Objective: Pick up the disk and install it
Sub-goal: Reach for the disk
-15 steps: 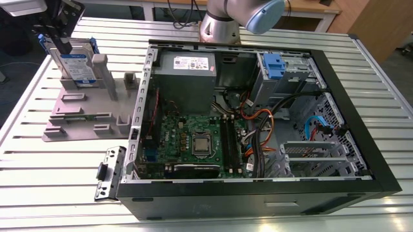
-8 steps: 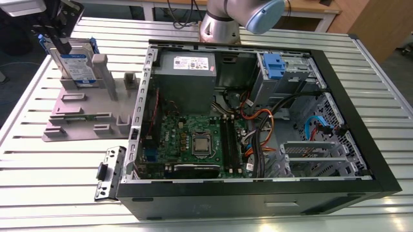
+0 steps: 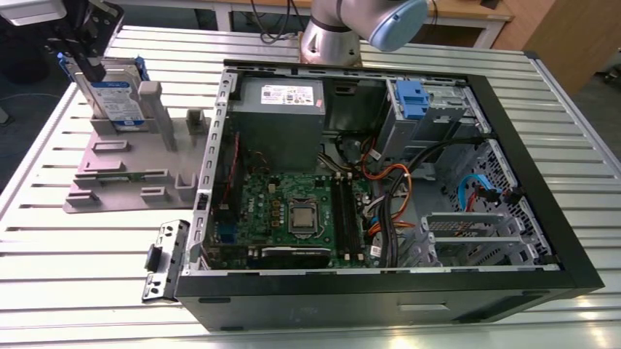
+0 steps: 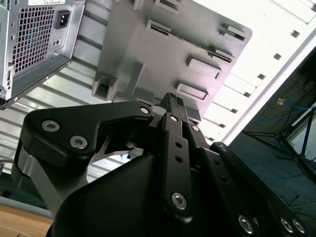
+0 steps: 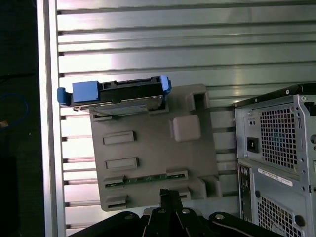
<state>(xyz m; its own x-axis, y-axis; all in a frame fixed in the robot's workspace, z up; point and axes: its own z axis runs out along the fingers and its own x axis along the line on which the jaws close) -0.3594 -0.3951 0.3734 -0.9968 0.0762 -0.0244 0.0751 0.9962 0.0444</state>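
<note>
Silver disk [image 3: 109, 98], blue bracket [image 5: 85, 92]; grey stand [image 3: 116, 167]; ribbed silver table [image 3: 87, 276]; black case [image 3: 388, 294]

Table [image 3: 87, 254]: ribbed aluminium slats. Directly on it: open black PC case [image 3: 369, 298] lying on its side, taking most of the exterior view's right. Grey plastic stand [image 3: 121, 171] just beside it on the exterior view's left. Small black metal bracket [image 3: 163, 259] at the case's near corner. Arm base [image 3: 330, 43] at the far edge.

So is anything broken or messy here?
Nothing looks broken or spilled. One oddity: a small black bracket lies on the table beside the open case, near its corner, apparently loose. The disk stands on edge in the grey stand, which looks deliberate.
</note>
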